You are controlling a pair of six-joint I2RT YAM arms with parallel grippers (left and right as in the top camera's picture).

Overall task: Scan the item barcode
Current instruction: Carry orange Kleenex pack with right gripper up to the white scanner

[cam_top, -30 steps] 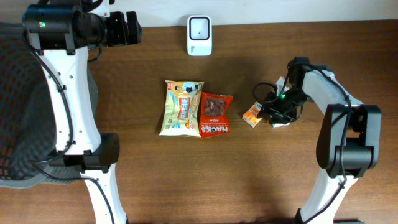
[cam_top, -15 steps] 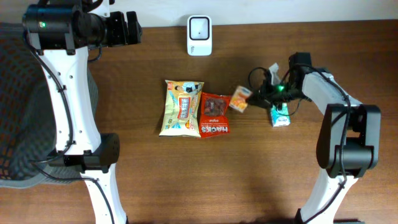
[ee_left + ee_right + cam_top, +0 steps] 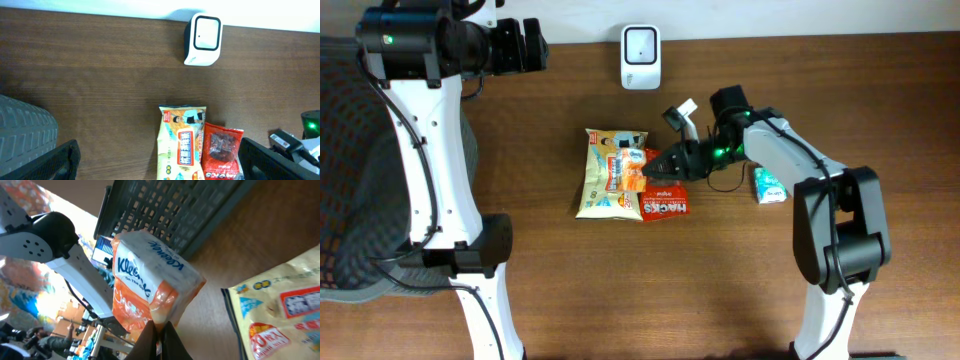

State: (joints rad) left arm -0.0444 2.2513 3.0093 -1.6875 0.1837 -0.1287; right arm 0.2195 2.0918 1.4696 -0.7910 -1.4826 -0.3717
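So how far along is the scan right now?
Grasp looks done: the right end effector is shut on the orange Kleenex pack. In hand: the pack hangs over the yellow snack bag. Left: presenting its barcode to the white scanner, which it hasn't reached.

Brown wood table [image 3: 720, 290], smooth, fine grain, low sheen. White scanner [image 3: 640, 57] of smooth glossy plastic with a dark shiny window. Yellow bag [image 3: 598, 198] and red bag [image 3: 666, 206] of glossy crinkled plastic film. Tissue pack [image 3: 150, 290] in soft, wrinkled, shiny plastic wrap. Teal pack [image 3: 769, 186], glossy. Dark basket [image 3: 200, 205] of matt plastic mesh. Arms [image 3: 425, 150] have smooth white shells and matt black joints.
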